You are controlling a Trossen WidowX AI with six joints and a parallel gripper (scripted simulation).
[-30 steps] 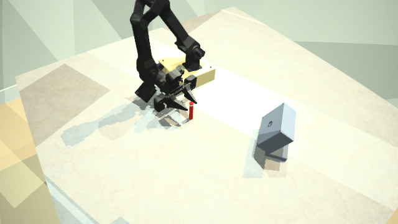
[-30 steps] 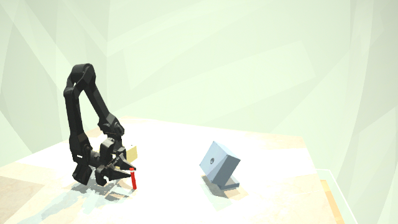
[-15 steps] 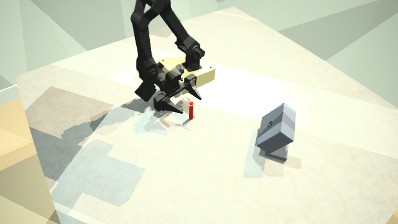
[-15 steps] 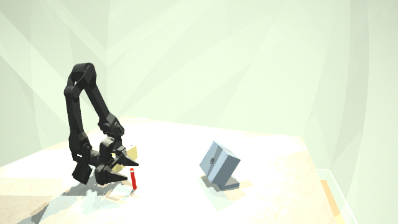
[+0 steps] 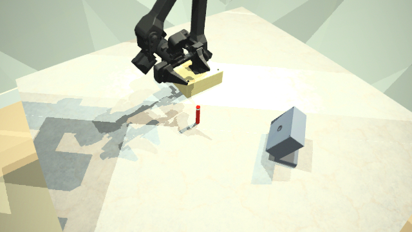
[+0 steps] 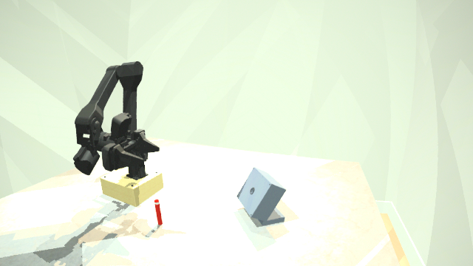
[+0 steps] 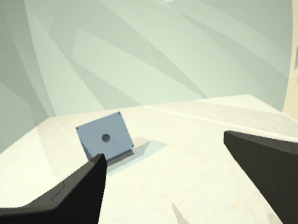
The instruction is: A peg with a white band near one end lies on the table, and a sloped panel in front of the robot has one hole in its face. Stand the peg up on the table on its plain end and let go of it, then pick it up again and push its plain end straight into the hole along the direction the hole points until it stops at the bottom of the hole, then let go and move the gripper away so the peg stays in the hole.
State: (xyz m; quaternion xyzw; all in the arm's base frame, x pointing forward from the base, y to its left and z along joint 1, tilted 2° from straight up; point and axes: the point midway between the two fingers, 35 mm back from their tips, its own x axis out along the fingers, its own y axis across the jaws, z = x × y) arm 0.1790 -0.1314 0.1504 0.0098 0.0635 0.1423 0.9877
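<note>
The red peg (image 5: 197, 116) (image 6: 158, 214) stands upright on the table, its white band near the top and its plain end down. It is not visible in the wrist view. The blue-grey sloped panel (image 5: 277, 139) (image 6: 259, 192) (image 7: 117, 131) has one round hole (image 5: 279, 128) (image 6: 252, 191) (image 7: 105, 138) in its tilted face; the inside of the hole is dark. My gripper (image 5: 198, 77) (image 6: 151, 154) (image 7: 167, 148) is wide open and empty. It hangs above the table, higher than the peg and apart from it, on the robot base's side.
The yellow base block (image 5: 206, 84) (image 6: 149, 189) of the robot stands just behind the peg, below the gripper. The panel rests on a small grey foot (image 5: 291, 164) (image 6: 275, 218), well to the peg's right in the top and exterior views. Shadows fall across the table around the peg.
</note>
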